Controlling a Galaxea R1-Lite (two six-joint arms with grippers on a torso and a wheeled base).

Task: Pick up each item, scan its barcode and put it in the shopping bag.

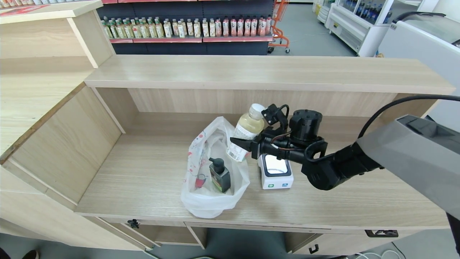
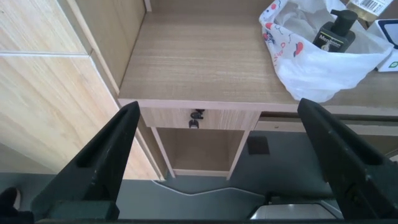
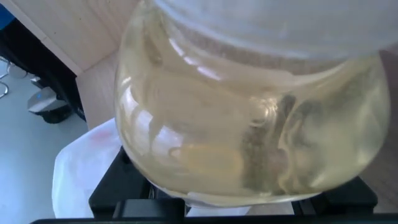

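Clamped on the bottle [image 1: 251, 126], the jaws of my right gripper [image 1: 240, 141] hold it tilted over the shopping bag [image 1: 206, 207] just beneath them, scanner [image 1: 275, 178] close by, likely so it drops in.

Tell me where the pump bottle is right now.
In the head view, the black pump bottle stands inside the shopping bag, left of the scanner.

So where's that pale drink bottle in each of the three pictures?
Head view: the bottle, tilted, mid-picture in the right gripper, above the shopping bag.
Left wrist view: the bottle's barcoded end at the picture's edge, beyond the shopping bag.
Right wrist view: the bottle very close up.
Shared landmark: the white shopping bag.
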